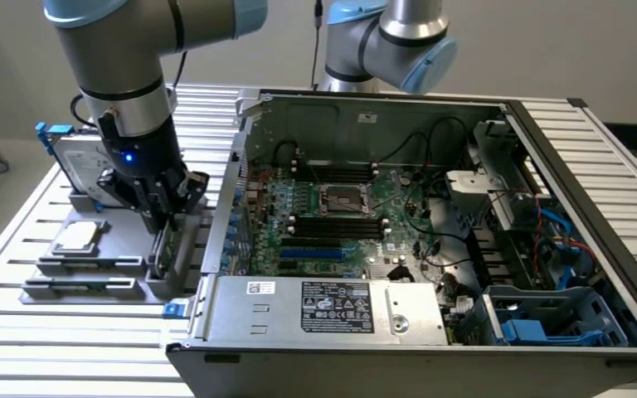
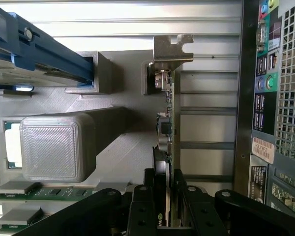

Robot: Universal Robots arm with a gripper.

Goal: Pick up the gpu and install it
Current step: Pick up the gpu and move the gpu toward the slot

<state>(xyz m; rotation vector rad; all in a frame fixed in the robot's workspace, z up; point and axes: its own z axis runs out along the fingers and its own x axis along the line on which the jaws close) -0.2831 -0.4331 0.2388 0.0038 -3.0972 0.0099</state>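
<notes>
The claw (image 2: 168, 186) is clenched on the upper edge of the gpu (image 2: 170, 118), which stands in its grey holder (image 1: 175, 286) on the table (image 1: 64, 332), its long axis running twelve-to-six, at nine o'clock from the open case (image 1: 363, 104) in the exterior view.

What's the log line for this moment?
claw: shut on graphics card | card: standing on edge in gray holder | computer case: open, card not yet installed

Silver arm (image 1: 119, 58), blue caps (image 1: 75, 10) (black hand (image 1: 162, 220)).
</notes>
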